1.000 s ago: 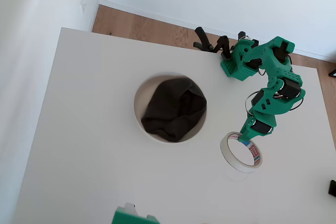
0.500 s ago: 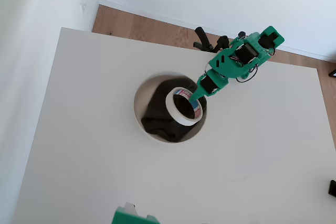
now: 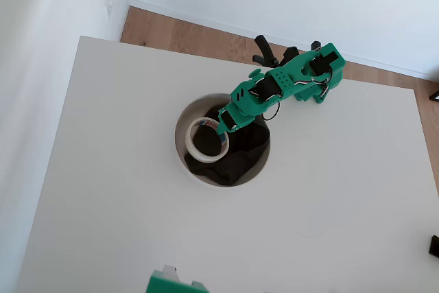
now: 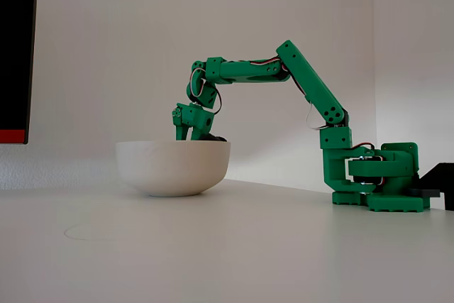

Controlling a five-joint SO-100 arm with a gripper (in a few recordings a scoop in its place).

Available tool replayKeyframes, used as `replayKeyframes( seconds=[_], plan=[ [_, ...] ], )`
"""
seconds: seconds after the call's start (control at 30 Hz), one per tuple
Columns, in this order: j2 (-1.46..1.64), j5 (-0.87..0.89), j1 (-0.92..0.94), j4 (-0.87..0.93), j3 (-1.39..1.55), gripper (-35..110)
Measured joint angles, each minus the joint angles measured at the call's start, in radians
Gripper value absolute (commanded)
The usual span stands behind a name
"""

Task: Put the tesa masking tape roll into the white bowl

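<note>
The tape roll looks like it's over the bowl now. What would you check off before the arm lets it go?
1. Tape roll over the white bowl: ok, the overhead view puts it within the rim, toward the left side.
2. Gripper holding the roll: ok, it grips the ring's right edge.
3. Roll low enough to drop gently: cannot tell; in the fixed view the bowl wall hides it, though the gripper reaches rim level.
4. Soft landing: ok, dark cloth lines the bowl.
5. Arm touching the rim: cannot tell.
6. Table around the bowl free of obstacles: ok.
</note>
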Motion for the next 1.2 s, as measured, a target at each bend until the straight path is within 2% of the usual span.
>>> replayKeyframes(
  seconds=[0.07, 0.2, 0.37, 0.43, 0.77, 0.97, 1.2],
  plan=[
    [-0.006, 0.000, 0.000, -0.008, 0.000, 6],
    [-0.006, 0.009, 0.000, -0.009, 0.000, 9],
    [-0.006, 0.009, 0.000, -0.009, 0.000, 5],
    [-0.006, 0.009, 0.000, -0.009, 0.000, -8],
    [-0.006, 0.054, -0.006, -0.054, -0.049, -8],
    [-0.006, 0.094, -0.060, 0.061, -0.311, -8],
    [0.138, 0.086, -0.242, 0.207, -0.354, -8]
  ],
)
